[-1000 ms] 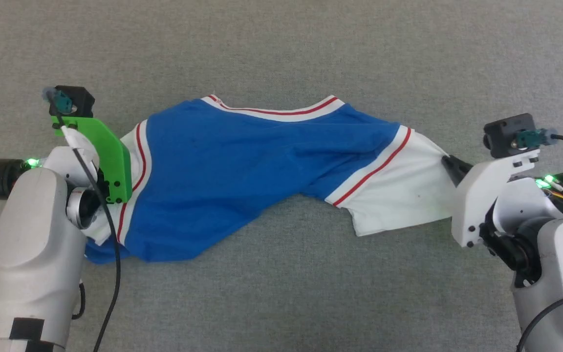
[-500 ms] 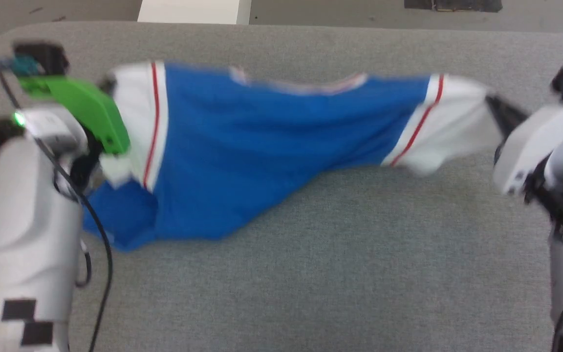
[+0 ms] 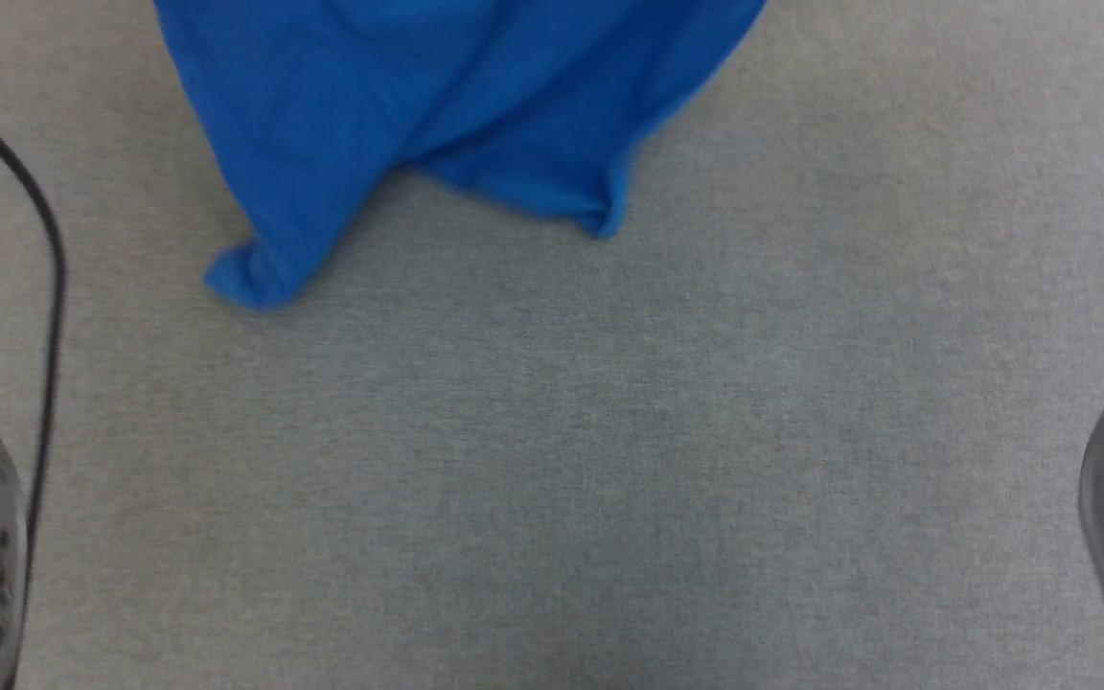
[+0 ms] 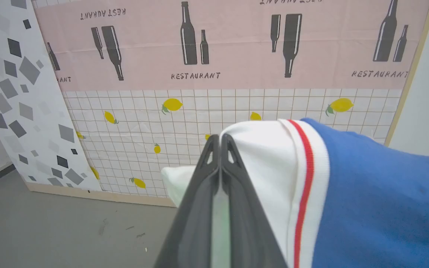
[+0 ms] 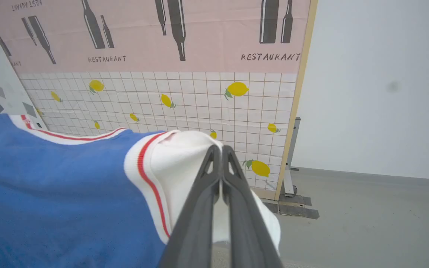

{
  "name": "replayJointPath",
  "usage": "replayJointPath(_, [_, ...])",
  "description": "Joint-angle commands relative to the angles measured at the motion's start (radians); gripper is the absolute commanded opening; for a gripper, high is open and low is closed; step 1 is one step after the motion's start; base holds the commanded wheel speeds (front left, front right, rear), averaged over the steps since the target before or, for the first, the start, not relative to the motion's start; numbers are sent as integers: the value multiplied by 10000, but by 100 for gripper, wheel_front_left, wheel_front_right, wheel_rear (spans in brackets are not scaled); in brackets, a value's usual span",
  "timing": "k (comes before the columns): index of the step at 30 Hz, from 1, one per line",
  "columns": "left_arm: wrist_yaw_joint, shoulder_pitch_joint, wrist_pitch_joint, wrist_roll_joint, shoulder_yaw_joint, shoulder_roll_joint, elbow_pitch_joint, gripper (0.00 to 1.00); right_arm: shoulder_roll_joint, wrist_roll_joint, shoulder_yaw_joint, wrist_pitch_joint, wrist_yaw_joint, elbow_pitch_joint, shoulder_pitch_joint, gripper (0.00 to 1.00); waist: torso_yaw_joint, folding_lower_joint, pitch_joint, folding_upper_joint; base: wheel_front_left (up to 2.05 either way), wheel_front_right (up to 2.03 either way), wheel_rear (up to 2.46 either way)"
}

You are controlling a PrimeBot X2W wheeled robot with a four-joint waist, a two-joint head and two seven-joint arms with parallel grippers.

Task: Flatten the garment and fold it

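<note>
grey table (image 3: 552, 460) sat under the work. you had the garment (image 3: 437, 105) held up above it, blue body hanging and its lower corners seemingly touching the table. left gripper (image 4: 220, 137) was pinched tight on one white sleeve (image 4: 266, 156), and right gripper (image 5: 221, 147) was pinched on the other white sleeve (image 5: 184, 160). the jersey looked light, soft and stretchy, and it sagged and creased between your holds. my call: sleeve ends were fine for spreading it, hem corners better for the fold.
</note>
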Motion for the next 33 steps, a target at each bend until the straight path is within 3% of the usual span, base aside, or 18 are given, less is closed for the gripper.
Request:
replayJointPath(1, [192,-495,-266,95,107,61,63,0,87,-266,-144,-357,-15,293,-677,0,-380,-1,489,0,0,0,0])
replayJointPath(9, [564,-2232,-2224,313,277,-19,425,0,294,-1300,-941,-3037,-15,1826,-3552,0,-445,-1,824,0,0,0,0])
replayJointPath(17, [227,-2249,-3111,65,248,-121,918,0,303,-791,-1053,-3852,-15,3012,-3894,0,-273,-1,800,0,0,0,0])
replayJointPath(25, [-573,-87,-3966,-522,186,-368,1566,0,-14,454,-511,-3813,-15,2652,-1472,0,43,-1,12,0,0,0,0])
replayJointPath(30, [-912,2281,-4581,-968,276,-619,1482,0,-534,2070,-161,-3601,-15,1394,1488,0,243,-1,-1056,0,0,0,0])
replayJointPath(33, [-1071,4037,-4767,-1470,404,-1054,1169,0,-770,2897,-7,-3213,-15,477,3744,0,392,-1,-1735,0,0,0,0])
